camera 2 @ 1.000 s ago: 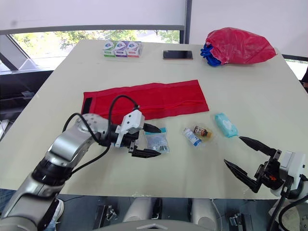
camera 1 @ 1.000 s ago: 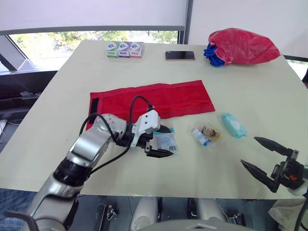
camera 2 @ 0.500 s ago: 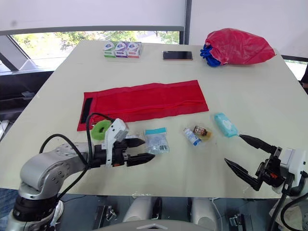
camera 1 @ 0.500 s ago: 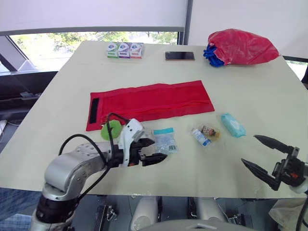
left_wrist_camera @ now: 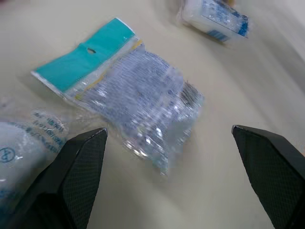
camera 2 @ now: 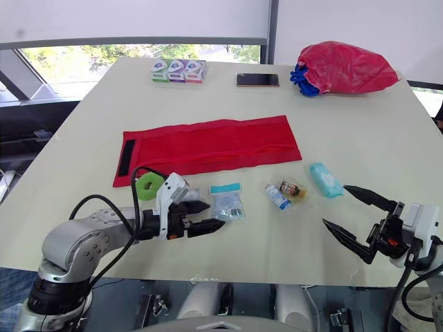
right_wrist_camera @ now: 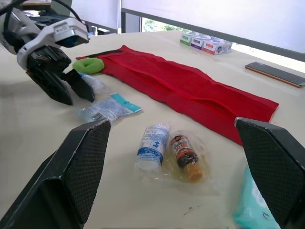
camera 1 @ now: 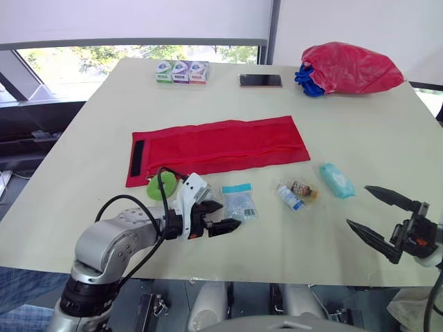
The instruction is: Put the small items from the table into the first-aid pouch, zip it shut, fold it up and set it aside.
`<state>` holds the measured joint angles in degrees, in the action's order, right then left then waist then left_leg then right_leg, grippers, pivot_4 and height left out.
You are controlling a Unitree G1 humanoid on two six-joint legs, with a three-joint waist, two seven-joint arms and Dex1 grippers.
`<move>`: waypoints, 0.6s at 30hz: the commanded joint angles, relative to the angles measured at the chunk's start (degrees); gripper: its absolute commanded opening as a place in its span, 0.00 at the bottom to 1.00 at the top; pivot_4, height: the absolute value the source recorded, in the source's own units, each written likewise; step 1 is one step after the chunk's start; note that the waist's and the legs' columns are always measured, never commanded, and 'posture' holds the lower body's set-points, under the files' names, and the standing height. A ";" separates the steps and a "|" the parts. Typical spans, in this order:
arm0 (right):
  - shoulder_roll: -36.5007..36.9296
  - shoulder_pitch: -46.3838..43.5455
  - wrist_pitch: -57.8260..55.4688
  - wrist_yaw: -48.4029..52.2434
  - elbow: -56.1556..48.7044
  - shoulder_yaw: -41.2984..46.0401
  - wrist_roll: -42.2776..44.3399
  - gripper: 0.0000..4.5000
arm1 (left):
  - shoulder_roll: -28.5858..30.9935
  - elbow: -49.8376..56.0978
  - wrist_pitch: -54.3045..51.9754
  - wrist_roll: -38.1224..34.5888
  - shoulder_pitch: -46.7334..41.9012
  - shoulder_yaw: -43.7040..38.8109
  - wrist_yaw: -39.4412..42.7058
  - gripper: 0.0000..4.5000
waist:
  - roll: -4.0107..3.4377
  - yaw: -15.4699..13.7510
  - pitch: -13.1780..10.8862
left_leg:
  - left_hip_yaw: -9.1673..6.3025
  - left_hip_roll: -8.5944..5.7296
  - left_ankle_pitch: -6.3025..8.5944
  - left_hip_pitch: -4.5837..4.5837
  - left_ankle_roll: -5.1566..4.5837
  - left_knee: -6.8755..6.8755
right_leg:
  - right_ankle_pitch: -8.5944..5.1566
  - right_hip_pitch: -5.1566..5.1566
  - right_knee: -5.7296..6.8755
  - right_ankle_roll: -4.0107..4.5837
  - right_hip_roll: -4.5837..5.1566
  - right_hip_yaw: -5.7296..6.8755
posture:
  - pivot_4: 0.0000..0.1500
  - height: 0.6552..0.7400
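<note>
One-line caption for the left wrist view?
Open left gripper facing a clear plastic packet with a teal header on the beige table.

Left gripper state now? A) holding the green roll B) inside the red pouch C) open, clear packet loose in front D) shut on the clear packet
C: the left gripper is spread wide, the clear packet lying unheld ahead of it.
</note>
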<state>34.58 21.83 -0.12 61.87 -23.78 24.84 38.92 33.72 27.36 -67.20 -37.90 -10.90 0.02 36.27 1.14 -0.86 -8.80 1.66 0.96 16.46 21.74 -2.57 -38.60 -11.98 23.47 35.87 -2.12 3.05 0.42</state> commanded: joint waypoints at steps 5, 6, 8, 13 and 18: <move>1.03 0.42 -0.75 -1.91 -3.86 2.23 1.13 0.99 | -2.04 -2.95 -1.31 -0.65 -2.99 -0.35 -2.55 1.00 | 0.00 0.01 0.01 | 0.01 0.00 0.00 -0.01 0.00 0.00 | 0.00 0.00 0.01 -0.01 -0.01 -0.03 | 1.00 1.00; 1.04 0.37 -0.95 -2.21 -4.14 2.22 1.18 0.99 | -2.10 -3.19 -1.77 -0.83 -3.18 -0.42 -2.80 1.00 | 0.00 0.01 0.01 | 0.01 0.00 0.00 -0.02 0.00 -0.01 | 0.00 0.00 0.01 -0.01 -0.01 -0.03 | 1.00 1.00; 1.05 0.26 -1.25 -2.61 -4.53 2.08 1.24 0.99 | -2.28 -3.61 -2.39 -1.05 -3.44 -0.29 -3.30 1.00 | 0.00 0.01 0.02 | 0.01 0.00 0.00 -0.02 0.00 -0.01 | -0.01 -0.01 0.02 -0.03 -0.01 -0.03 | 1.00 1.00; 2.28 0.79 -3.44 -2.37 -6.41 1.73 2.67 0.99 | -5.20 -4.03 -5.87 -4.35 -4.28 -1.66 -4.37 1.00 | -0.03 -0.11 0.04 | 0.00 -0.01 0.00 -0.01 0.00 -0.02 | -0.03 -0.03 0.01 -0.06 -0.01 -0.05 | 1.00 1.00; 5.95 1.18 -5.27 0.44 -8.14 1.74 3.04 1.00 | -6.43 -4.43 -8.43 -6.24 -4.78 -3.40 -5.17 0.63 | 0.01 0.00 0.04 | -0.01 -0.04 0.00 0.00 -0.01 -0.04 | -0.03 -0.03 0.01 -0.06 -0.02 -0.08 | 1.00 1.00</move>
<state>39.62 23.06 -5.18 61.44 -29.76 25.27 40.81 27.61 22.71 -74.66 -42.41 -15.30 -1.82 31.14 1.15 -0.86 -8.76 1.64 0.93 16.46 21.75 -2.58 -38.64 -12.00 23.44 35.89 -2.18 3.03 0.34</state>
